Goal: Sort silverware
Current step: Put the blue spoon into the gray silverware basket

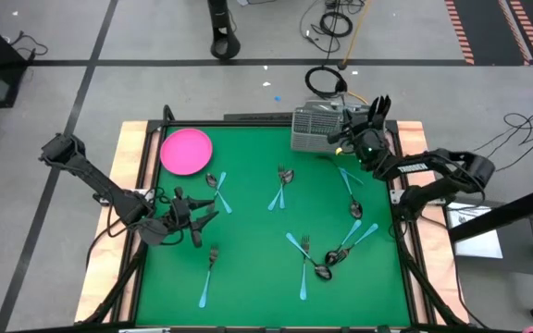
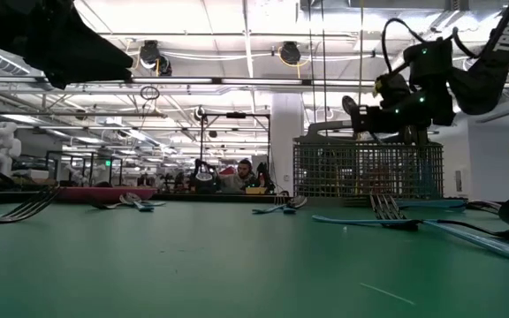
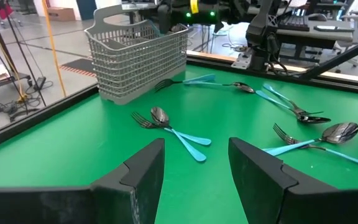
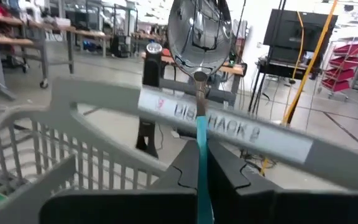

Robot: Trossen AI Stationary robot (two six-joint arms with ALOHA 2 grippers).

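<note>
We see a spoon with a light-blue handle pinched upright between the closed fingers of the right gripper, its bowl raised over the grey plastic caddy, which stands at about one o'clock on the green table. The rest of the silverware lies scattered across the mat, forks and spoons in crossed pairs from the centre out toward four and seven o'clock. A pink plate sits at eleven o'clock. The left gripper hovers at nine o'clock, its fingers partly open and holding nothing, just beside a crossed pair near the plate.
</note>
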